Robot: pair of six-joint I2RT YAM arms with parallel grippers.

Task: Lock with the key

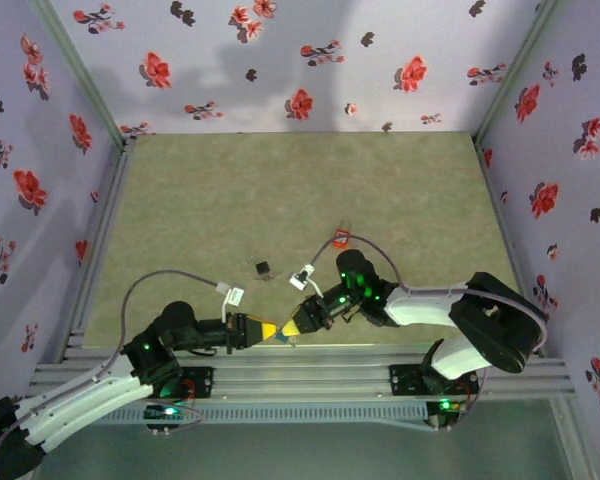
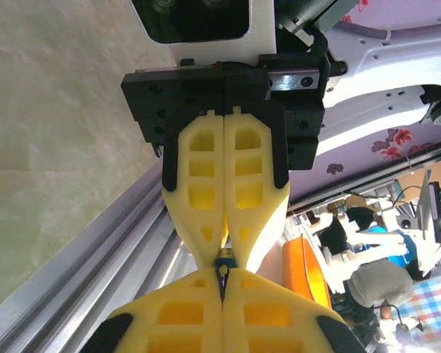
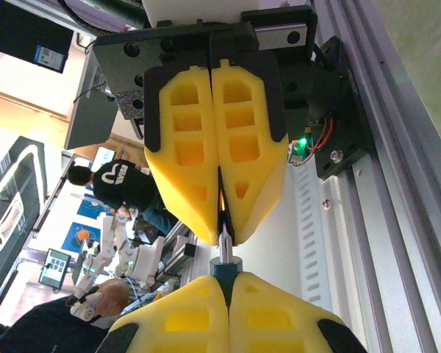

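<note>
My left gripper (image 1: 275, 331) and right gripper (image 1: 293, 327) meet tip to tip at the near edge of the green table (image 1: 280, 190), the right one clamped on the lock (image 3: 224, 254); floral walls (image 1: 280, 60) enclose it

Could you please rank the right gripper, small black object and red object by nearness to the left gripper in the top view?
From the left gripper:
1. right gripper, tip to tip with it, a small metal piece pinched between them.
2. small black object, just beyond, slightly left.
3. red object, farther back and right.
</note>
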